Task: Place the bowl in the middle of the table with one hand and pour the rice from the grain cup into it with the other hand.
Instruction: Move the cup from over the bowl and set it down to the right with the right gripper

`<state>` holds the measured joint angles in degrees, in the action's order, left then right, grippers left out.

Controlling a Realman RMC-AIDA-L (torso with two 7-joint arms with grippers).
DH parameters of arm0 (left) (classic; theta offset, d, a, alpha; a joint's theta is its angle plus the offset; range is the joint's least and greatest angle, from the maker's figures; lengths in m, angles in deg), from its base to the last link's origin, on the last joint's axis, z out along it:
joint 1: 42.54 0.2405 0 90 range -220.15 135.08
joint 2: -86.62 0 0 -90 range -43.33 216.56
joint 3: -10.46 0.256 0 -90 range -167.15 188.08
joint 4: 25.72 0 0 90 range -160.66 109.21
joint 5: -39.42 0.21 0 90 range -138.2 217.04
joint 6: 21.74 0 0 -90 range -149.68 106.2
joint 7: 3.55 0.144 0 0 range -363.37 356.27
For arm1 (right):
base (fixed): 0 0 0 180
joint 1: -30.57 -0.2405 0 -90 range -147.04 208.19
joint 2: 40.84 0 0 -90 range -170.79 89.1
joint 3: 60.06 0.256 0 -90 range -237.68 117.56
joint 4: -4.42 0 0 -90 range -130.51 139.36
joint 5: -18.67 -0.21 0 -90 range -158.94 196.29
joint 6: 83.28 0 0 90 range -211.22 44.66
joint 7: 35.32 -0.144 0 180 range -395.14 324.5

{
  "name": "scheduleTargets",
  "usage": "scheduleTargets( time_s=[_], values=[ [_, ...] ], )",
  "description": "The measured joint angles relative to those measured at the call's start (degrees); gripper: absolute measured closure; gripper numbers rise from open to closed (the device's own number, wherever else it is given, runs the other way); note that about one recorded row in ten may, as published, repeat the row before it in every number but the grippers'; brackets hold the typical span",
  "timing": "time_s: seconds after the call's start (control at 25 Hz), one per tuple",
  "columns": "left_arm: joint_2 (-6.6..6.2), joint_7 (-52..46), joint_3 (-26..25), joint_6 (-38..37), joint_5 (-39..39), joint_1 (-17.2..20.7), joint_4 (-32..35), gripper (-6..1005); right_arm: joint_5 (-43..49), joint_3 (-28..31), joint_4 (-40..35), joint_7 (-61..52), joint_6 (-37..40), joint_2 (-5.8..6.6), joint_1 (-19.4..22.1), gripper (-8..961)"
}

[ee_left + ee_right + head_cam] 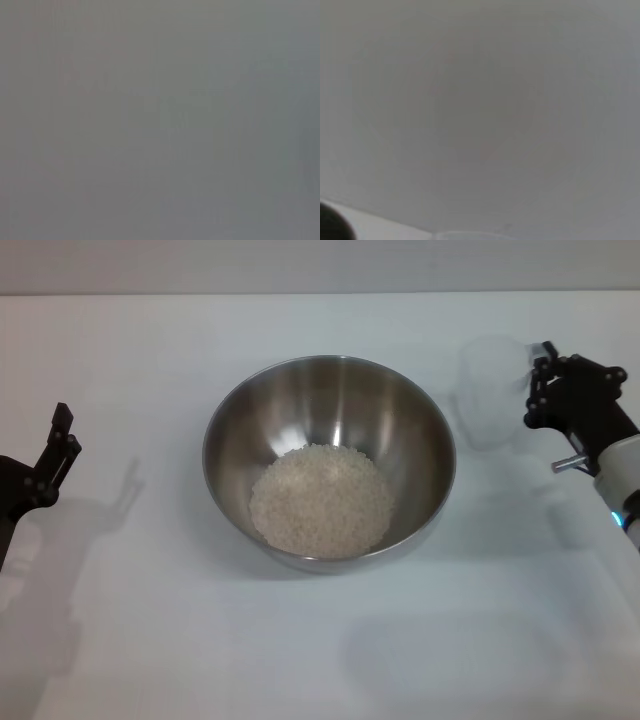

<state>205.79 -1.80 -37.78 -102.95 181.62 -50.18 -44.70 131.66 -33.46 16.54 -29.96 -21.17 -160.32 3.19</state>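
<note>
Only the head view shows the steel bowl (330, 462) heaped with rice (322, 500); the right gripper (537, 380) pinches the clear grain cup (490, 390) beside it. The left gripper (55, 455) sits spread, far from both.

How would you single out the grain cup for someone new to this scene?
Start at the steel bowl holding rice mid-table. Look to its right, where the right gripper is: the grain cup stands there upright. It is small, clear, nearly see-through.

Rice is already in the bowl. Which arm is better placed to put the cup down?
Right. The right gripper is at the small clear plastic grain cup, right of the large steel bowl. The left gripper is far across the white table.
</note>
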Motion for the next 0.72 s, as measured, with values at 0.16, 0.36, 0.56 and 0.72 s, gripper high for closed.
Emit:
scheduleTargets(
  time_s=[0.16,0.36,0.56,0.72],
  values=[
    [0.00,0.00,0.00,0.00,0.00,-0.02,0.00,136,0.03,-1.51,-0.16,0.04,-1.66,0.05,-0.96,936],
    [0.00,0.00,0.00,0.00,0.00,-0.06,-0.06,136,0.09,-2.79,-0.49,0.08,-3.84,0.05,-1.85,935],
    [0.00,0.00,0.00,0.00,0.00,-0.09,-0.09,136,0.20,-3.95,-0.47,0.09,-4.26,0.03,-2.04,921],
    [0.00,0.00,0.00,0.00,0.00,-0.09,-0.09,136,1.05,-4.01,-0.25,0.08,-4.29,0.00,-1.84,892]
  ],
)
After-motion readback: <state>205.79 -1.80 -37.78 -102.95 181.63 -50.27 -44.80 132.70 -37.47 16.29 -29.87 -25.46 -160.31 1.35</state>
